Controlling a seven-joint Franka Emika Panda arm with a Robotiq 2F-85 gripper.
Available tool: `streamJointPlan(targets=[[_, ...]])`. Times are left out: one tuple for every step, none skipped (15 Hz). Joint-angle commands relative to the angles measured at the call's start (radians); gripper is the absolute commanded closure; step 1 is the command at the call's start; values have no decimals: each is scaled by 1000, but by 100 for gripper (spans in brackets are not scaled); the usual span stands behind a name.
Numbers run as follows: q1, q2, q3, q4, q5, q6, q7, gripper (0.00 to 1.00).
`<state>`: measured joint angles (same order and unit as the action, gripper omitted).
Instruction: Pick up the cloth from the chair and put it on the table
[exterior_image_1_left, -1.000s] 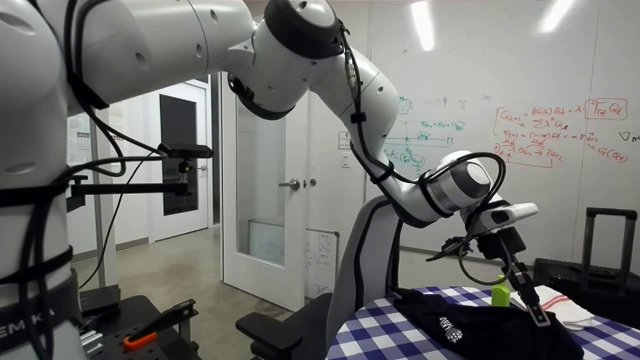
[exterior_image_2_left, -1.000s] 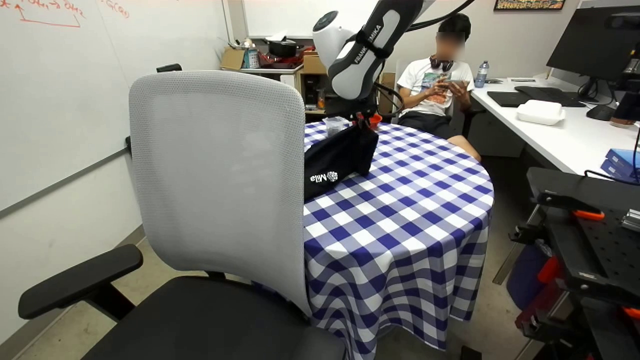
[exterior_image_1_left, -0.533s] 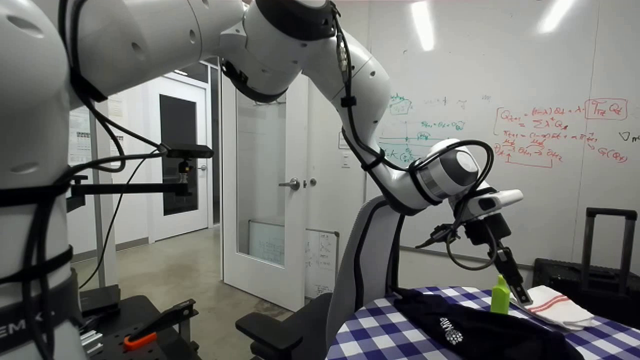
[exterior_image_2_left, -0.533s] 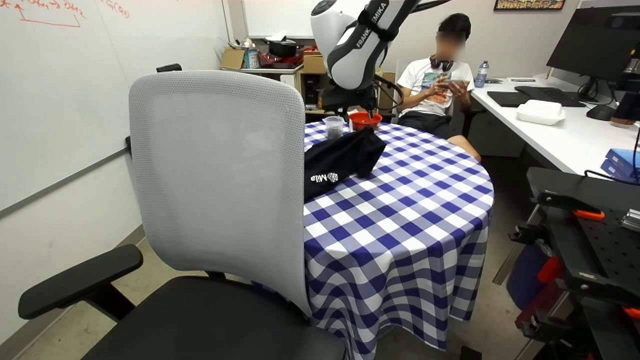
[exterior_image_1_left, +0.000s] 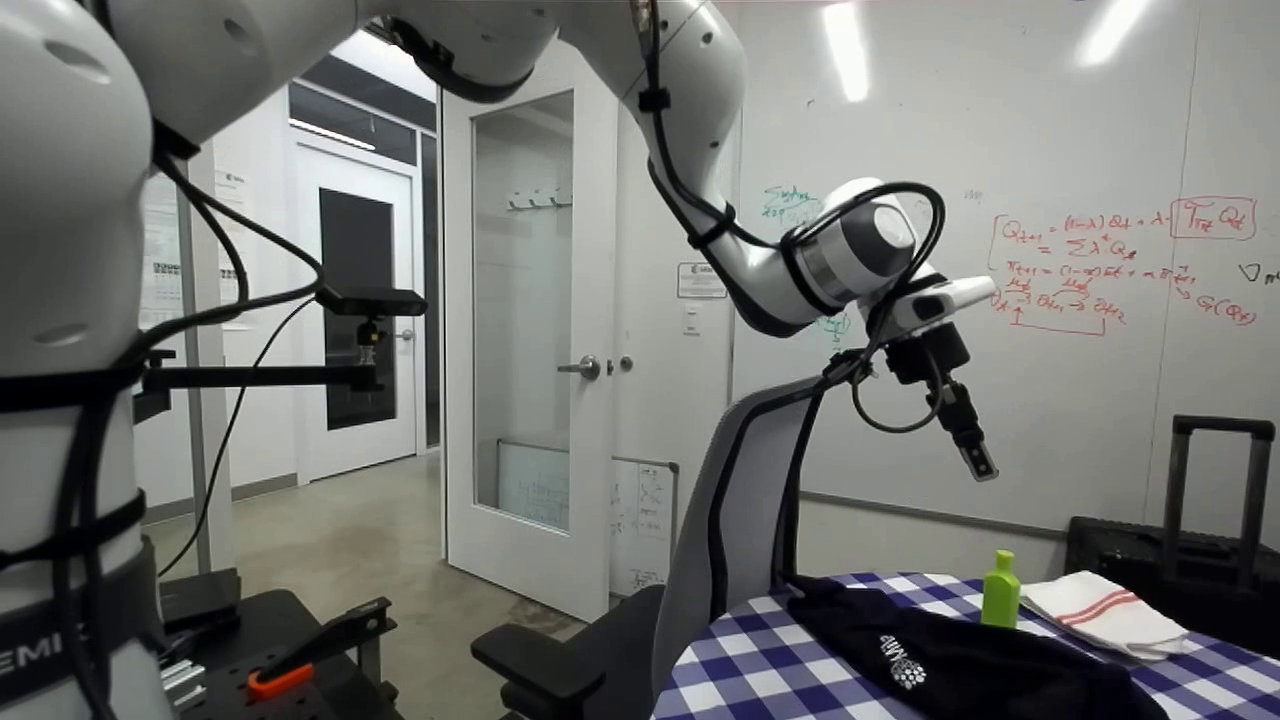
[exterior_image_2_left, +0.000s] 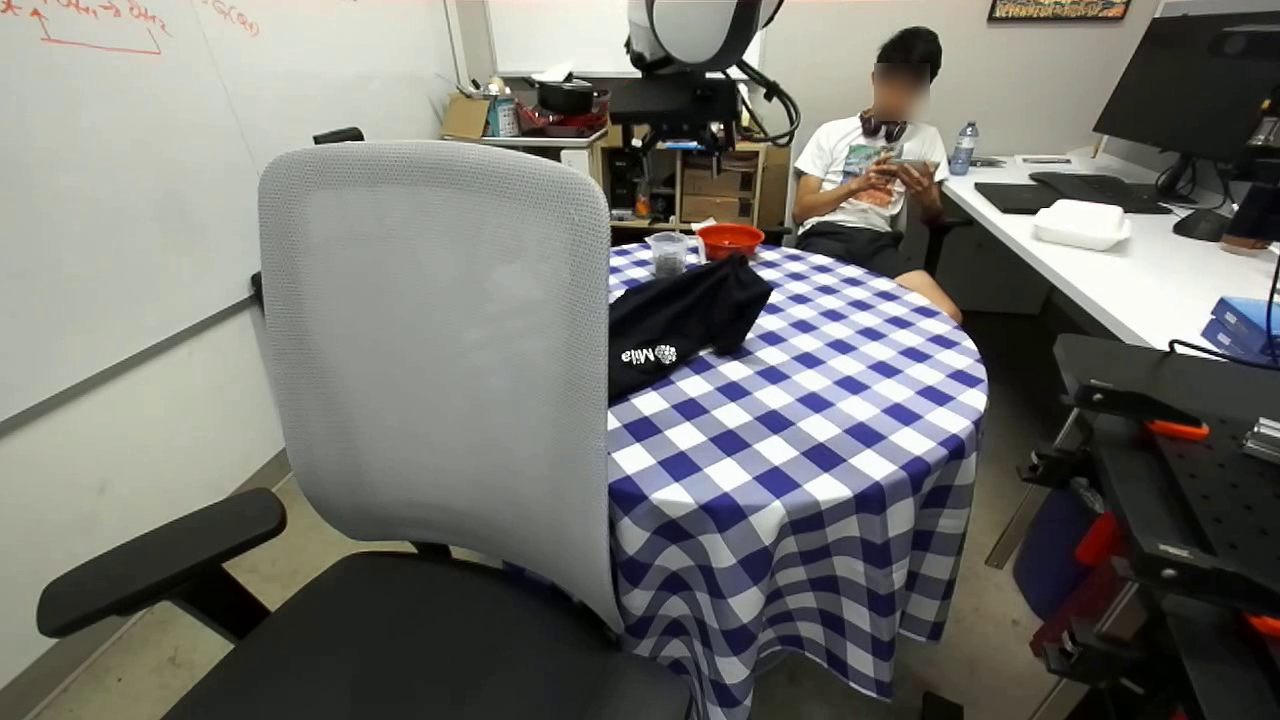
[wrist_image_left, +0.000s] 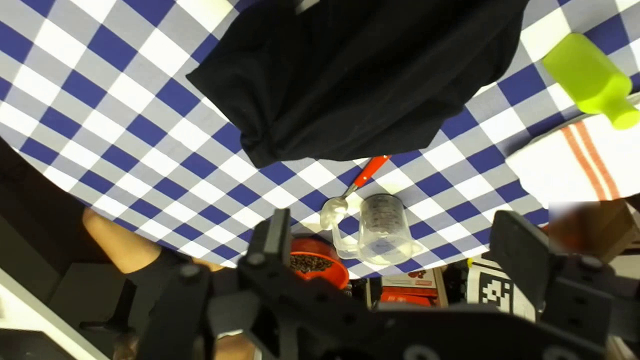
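The dark navy-black cloth (exterior_image_1_left: 960, 650) with a white logo lies in a crumpled heap on the round checkered table (exterior_image_1_left: 740, 670). In an exterior view the backrest of the grey chair (exterior_image_2_left: 440, 330) covers part of the cloth (exterior_image_2_left: 690, 310). That chair's seat bears no cloth. My gripper (exterior_image_1_left: 985, 470) hangs in the air well above the table, apart from the cloth. In the wrist view the gripper (wrist_image_left: 392, 220) is open, its fingers wide apart with nothing held between them. There the cloth (wrist_image_left: 350, 90) spreads across the top of the picture.
A green bottle (exterior_image_1_left: 1000, 590) and a striped white towel (exterior_image_1_left: 1105, 610) sit beside the cloth. Near the table's edge are a clear measuring cup (wrist_image_left: 385, 230), a red-handled spoon (wrist_image_left: 370, 170) and a red bowl (exterior_image_2_left: 735, 240). A person (exterior_image_2_left: 870, 180) sits behind the table.
The gripper has let go of the cloth, opened, and risen well above the table, drawing back towards the robot's base. The cloth's lifted end has dropped onto the tabletop.
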<state>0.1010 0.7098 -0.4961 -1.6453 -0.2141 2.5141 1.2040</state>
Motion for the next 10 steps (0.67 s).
streamJointPlan(targets=[[-8,-185,36,-160,-51,41,-44,0],[-32,-233,71,-196,-46,55,-106,0],[-49,-284,96,-237,-49,66,-171,0],[-65,-322,116,-268,-45,67,-227,0],[-85,-364,140,-297,-32,69,-289,0],[-104,-401,161,-324,-20,67,-352,0],[-125,-437,183,-347,-6,62,-420,0],[-145,-468,202,-369,10,53,-489,0],[-164,-495,218,-384,25,27,-562,0],[-178,-519,228,-399,36,1,-632,0]])
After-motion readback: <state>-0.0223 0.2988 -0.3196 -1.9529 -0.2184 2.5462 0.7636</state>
